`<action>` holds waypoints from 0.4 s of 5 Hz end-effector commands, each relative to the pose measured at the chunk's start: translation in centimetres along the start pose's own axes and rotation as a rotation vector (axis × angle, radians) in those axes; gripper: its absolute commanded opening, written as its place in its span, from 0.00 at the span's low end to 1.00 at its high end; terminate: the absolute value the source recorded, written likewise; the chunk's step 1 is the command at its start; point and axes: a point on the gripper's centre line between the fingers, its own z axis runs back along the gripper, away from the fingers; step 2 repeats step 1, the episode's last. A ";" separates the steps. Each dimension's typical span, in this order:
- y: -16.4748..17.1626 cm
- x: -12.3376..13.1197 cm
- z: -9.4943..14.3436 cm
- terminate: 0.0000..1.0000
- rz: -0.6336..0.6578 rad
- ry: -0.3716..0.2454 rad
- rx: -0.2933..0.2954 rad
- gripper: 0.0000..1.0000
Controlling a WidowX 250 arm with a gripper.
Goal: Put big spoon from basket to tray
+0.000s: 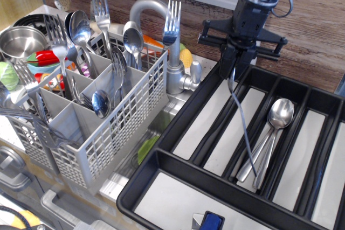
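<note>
Glossy steel big spoon, matt grey plastic basket, smooth black plastic tray.

Shiny silver big spoon, black gripper, black tray with pale grey bottoms at right, light grey lattice basket at left, brown wood-grain wall far behind.

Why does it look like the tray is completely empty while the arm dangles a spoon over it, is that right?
Not quite. The tray is not empty: spoons already lie in one compartment, as the observation.image view shows. The end effector does dangle the big spoon over it.
</note>
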 end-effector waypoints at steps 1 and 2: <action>1.6 0.5 0.1 1.00 -0.060 -0.093 -0.003 0.00; 1.6 0.5 0.1 1.00 -0.060 -0.093 -0.003 0.00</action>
